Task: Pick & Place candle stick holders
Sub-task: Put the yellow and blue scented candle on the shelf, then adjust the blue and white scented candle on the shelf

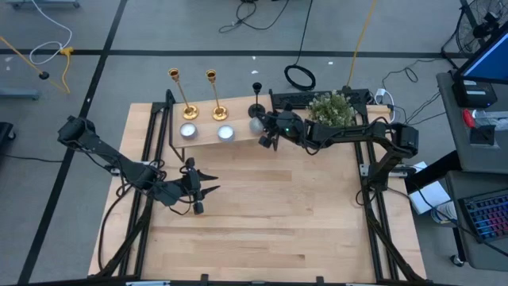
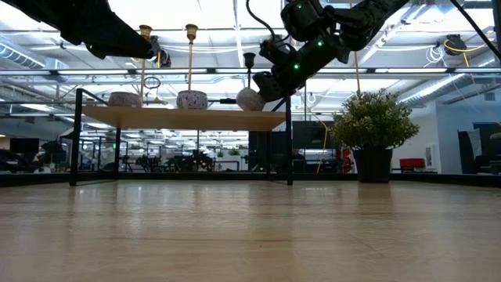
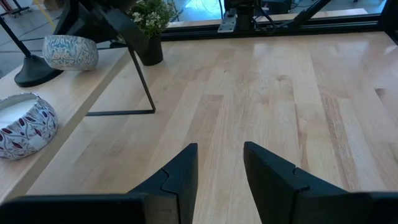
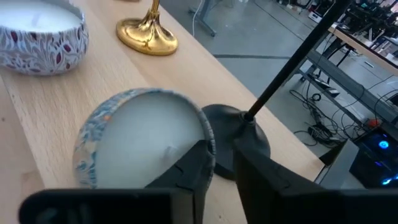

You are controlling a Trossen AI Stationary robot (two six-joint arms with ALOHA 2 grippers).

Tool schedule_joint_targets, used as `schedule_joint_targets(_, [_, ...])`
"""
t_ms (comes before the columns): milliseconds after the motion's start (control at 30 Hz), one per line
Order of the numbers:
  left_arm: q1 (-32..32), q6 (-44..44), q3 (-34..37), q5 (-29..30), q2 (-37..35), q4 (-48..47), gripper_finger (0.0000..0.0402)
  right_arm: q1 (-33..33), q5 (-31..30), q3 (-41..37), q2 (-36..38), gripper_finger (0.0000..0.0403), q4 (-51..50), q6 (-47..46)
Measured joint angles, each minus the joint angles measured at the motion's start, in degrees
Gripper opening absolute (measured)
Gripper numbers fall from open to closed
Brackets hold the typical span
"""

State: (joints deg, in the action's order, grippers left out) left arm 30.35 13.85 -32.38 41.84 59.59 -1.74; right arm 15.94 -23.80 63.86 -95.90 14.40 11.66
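Note:
Two tall gold candle stick holders (image 1: 186, 107) (image 1: 218, 111) and a shorter black one (image 1: 256, 107) stand upright on their round bases on a low wooden shelf (image 1: 208, 143) at the table's far side. My right gripper (image 4: 224, 165) hovers at the shelf's right end. Its fingers are a narrow gap apart, over the rim of a blue patterned candle tin (image 4: 143, 137) and next to the black holder's base (image 4: 239, 127). My left gripper (image 3: 221, 168) is open and empty above the bare tabletop, in front of the shelf (image 1: 208, 184). My right gripper comes slanting down from the table's right side. One finger (image 4: 196, 162) lies over the candle tin's rim (image 4: 210, 134); whether it touches the rim I cannot tell. Nothing shows pinched in the gap.
Two more patterned candle tins (image 1: 188, 131) (image 1: 225, 133) sit on the shelf in front of the gold holders. A potted plant (image 1: 332, 107) stands at the table's far right, behind my right arm. The shelf has thin black metal legs (image 3: 142, 81). Bare wood tabletop (image 1: 270, 206) spreads in front.

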Motion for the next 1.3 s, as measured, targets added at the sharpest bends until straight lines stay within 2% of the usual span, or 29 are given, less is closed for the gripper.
schedule_joint_targets(533, [0.00,0.44,0.00,0.06,0.00,0.11,0.0136,-0.06,-0.08,0.00,0.07,0.0124,1.24,0.15])
schedule_joint_targets(1033, [0.00,0.57,0.02,0.22,0.00,0.71,0.0136,-1.44,-0.26,0.00,0.07,0.0125,4.55,3.30])
schedule_joint_targets(1200, [-0.01,0.30,0.02,4.33,0.00,1.78,0.0136,-2.79,-0.39,0.00,0.07,0.0123,7.19,7.76])
schedule_joint_targets(1300, [-0.69,0.10,0.02,3.24,0.00,1.65,0.0136,-4.59,-0.39,0.00,0.12,0.0123,11.53,11.48])
